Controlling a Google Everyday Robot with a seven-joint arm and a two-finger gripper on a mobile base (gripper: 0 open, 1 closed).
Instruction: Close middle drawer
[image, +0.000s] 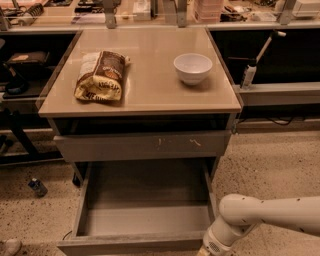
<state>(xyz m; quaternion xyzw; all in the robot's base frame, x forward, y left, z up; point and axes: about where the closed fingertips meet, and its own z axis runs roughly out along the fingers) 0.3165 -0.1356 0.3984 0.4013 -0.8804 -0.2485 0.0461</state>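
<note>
The middle drawer (145, 220) stands pulled far out below the table top, its bare grey box interior showing and its plain front edge (130, 244) near the bottom of the view. Above it is a shut grey drawer front with pale scratch marks (142, 146). My white arm (260, 215) comes in from the right, and its wrist reaches down to the drawer's front right corner. The gripper (204, 251) is at the bottom edge of the view, mostly cut off, right by that corner.
A brown snack bag (100, 75) and a white bowl (192, 67) sit on the beige table top (145, 95). A small bottle (37, 187) lies on the speckled floor at the left. Shelving and benches stand behind and on both sides.
</note>
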